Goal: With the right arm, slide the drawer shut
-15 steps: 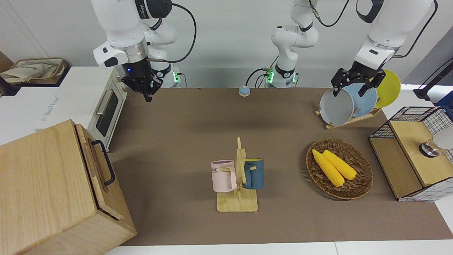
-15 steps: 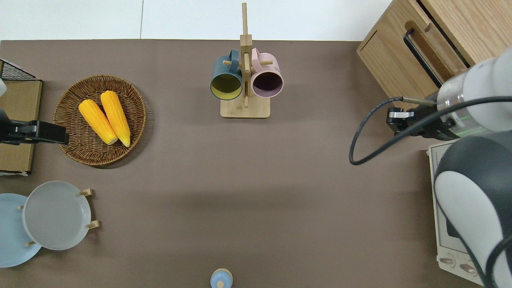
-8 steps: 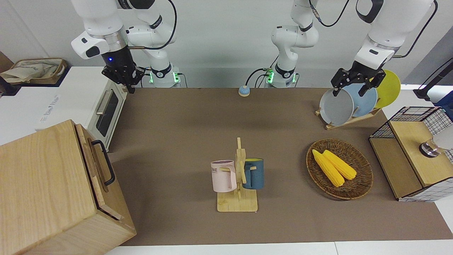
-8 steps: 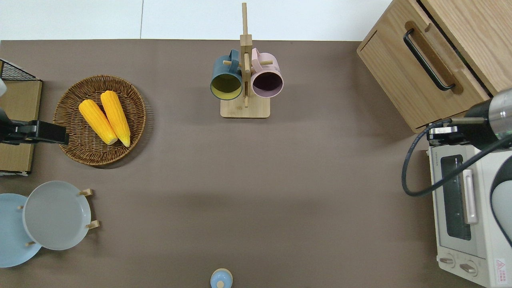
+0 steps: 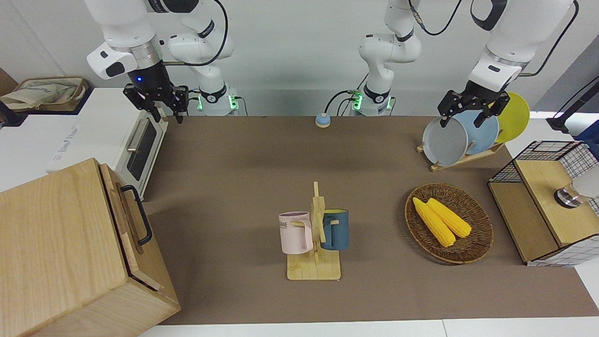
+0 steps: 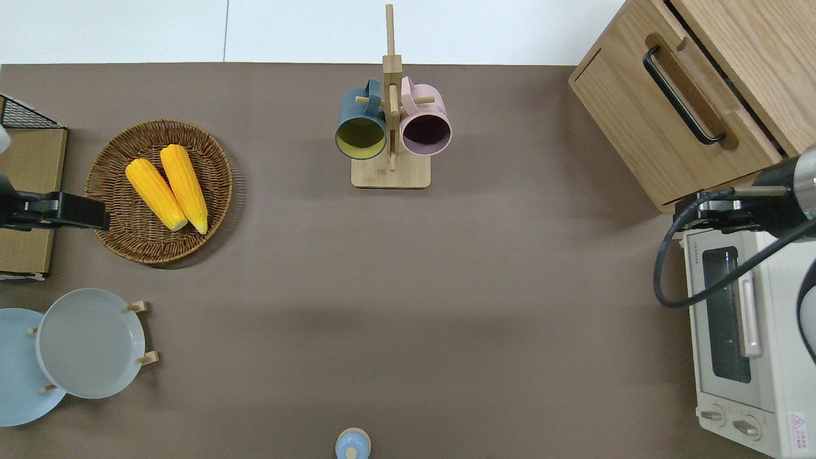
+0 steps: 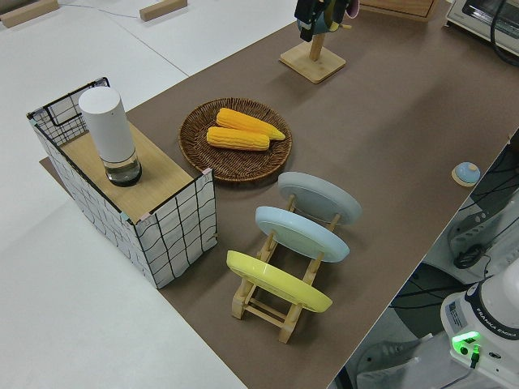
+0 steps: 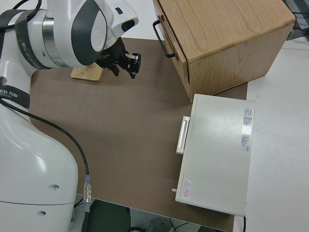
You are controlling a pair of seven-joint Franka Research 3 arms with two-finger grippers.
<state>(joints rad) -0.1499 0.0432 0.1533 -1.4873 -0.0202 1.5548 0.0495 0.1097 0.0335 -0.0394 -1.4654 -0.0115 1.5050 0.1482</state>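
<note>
The right pincer (image 5: pixel 164 111) hangs half open, holding nothing, over the oven's (image 6: pixel 752 331) corner. The drawer (image 6: pixel 676 121) sits pushed in, farther out. The left arm is parked.

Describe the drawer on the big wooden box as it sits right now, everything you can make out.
The drawer is a wide, shallow light-wood front with a black metal loop handle across a recessed strip. It sits near flush with the pale wooden box at the right arm's end of the table, so it looks closed or nearly closed. Nothing touches it; the right gripper hangs apart, over the white toaster oven's corner nearest the box, jaws open.
</note>
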